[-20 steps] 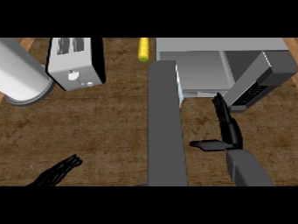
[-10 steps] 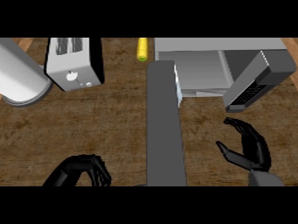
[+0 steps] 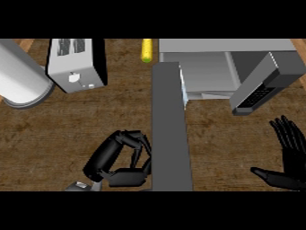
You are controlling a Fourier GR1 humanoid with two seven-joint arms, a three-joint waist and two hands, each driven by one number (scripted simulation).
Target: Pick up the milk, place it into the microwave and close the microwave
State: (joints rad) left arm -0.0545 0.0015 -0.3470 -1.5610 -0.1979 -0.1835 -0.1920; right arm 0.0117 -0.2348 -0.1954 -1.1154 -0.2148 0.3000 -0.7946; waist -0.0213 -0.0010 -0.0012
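At a wooden counter (image 3: 42,134), the robot's left hand (image 3: 119,159) sits with fingers curled inward, holding nothing, just beside the long grey microwave door (image 3: 170,130), which stands swung wide open. The right hand (image 3: 291,157) rests on the far side of that door, fingers straight and spread, thumb out, well apart from anything. Beyond its fingertips the microwave (image 3: 208,67) shows a pale cavity, its control panel (image 3: 258,92) angled toward them. No milk can be made out anywhere, inside or out. Beyond the left fingers stand a toaster (image 3: 76,67) and a paper towel roll (image 3: 13,74); a yellow object (image 3: 146,50) lies farther back. By appearances, only closing the door remains.
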